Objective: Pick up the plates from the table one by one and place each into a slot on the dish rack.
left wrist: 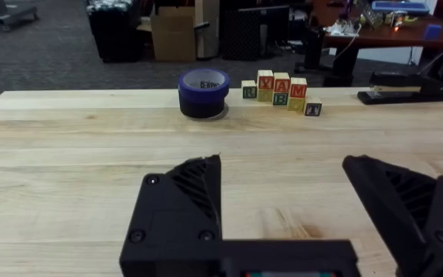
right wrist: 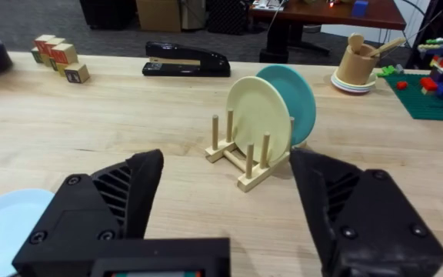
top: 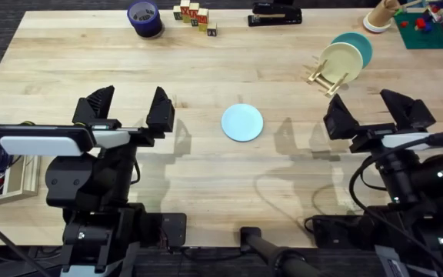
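Your letter blocks [left wrist: 279, 90] read R, Y, A, M, B, T on the pale wooden surface [top: 206, 169]; both hands, left hand [top: 129, 108] and right hand [top: 375, 113], are released.

A lab or office workroom: grey carpet, cardboard boxes [left wrist: 173, 32], a desk [right wrist: 325, 14] behind the wooden table [top: 206, 177].

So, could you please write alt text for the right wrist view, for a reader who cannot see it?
A wooden dish rack on a pale table holds a cream plate and a teal plate upright, seen past the open right hand. A light blue plate lies flat nearby; a black stapler and toy blocks sit farther back.
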Controlling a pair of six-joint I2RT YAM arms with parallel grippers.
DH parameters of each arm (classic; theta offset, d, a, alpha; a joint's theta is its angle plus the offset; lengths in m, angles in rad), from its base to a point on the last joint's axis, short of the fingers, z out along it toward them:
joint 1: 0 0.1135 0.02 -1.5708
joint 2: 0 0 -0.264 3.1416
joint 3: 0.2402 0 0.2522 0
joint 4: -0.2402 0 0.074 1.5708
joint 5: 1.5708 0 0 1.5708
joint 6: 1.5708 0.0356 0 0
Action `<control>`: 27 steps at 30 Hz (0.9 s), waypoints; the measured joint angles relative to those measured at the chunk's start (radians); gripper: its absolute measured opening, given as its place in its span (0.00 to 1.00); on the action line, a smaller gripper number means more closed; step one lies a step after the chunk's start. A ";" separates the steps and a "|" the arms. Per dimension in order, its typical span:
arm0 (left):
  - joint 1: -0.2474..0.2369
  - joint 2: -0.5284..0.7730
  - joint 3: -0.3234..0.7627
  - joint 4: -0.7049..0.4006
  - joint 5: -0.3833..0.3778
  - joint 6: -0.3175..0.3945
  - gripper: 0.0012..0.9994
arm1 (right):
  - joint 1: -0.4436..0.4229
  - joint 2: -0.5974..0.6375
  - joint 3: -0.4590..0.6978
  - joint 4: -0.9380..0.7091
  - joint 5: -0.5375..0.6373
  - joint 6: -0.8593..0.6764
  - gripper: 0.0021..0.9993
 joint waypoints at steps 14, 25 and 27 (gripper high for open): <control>0.000 0.000 0.000 -0.006 -0.004 0.000 0.97 | 0.000 0.000 0.000 -0.005 0.000 -0.004 1.00; 0.000 0.004 0.016 -0.034 -0.008 0.000 0.97 | 0.000 0.005 0.066 -0.151 -0.011 0.012 0.99; 0.000 0.025 0.045 -0.050 -0.008 -0.001 0.97 | 0.000 0.029 0.103 -0.231 -0.018 0.024 0.99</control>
